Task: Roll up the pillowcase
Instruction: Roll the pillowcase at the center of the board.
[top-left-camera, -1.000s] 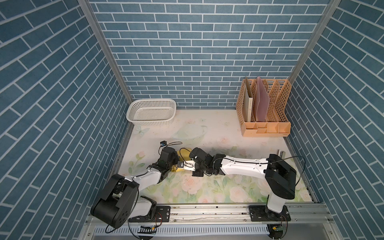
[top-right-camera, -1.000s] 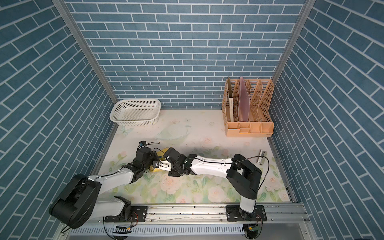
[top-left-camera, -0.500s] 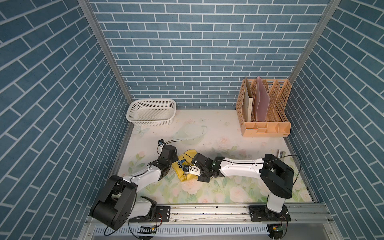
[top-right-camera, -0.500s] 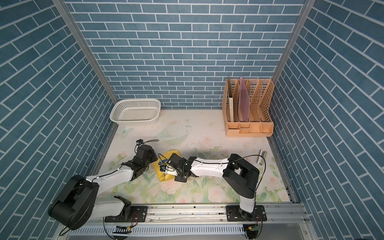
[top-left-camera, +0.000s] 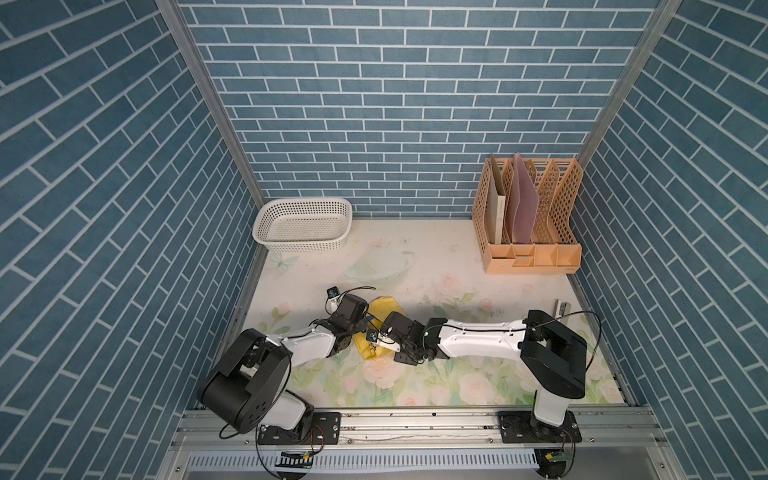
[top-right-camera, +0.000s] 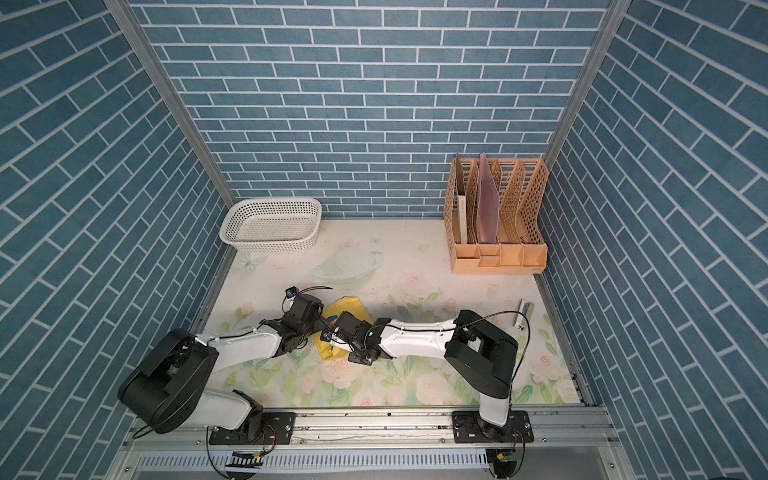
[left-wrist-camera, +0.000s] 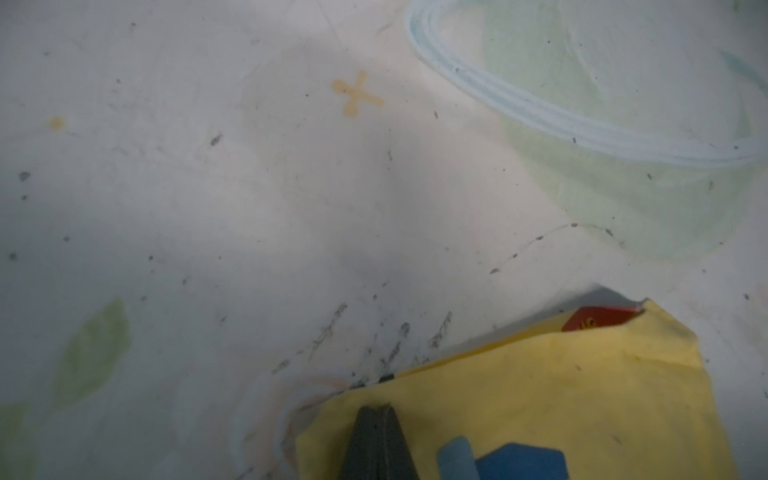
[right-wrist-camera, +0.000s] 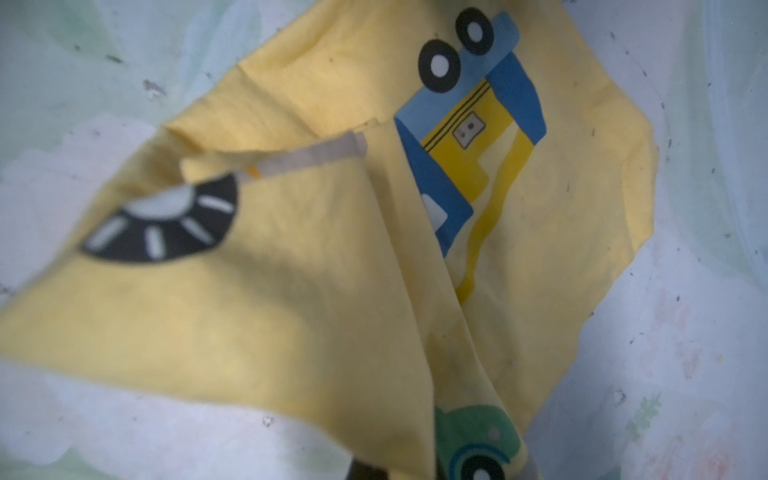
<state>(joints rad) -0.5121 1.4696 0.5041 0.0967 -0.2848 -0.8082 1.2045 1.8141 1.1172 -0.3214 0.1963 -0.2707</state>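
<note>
A crumpled yellow pillowcase lies near the front of the desk, right hand pinching a raised fold, left hand clenched against its edge, grip unclear; rolling well probably means turning both ends evenly, keeping tension.

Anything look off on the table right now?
The pillowcase is a crumpled, lopsided bundle with loose folds, not a tidy roll. Dark smudges speckle the floral table covering. A small silvery object lies near the table's right edge; I cannot identify it.
</note>
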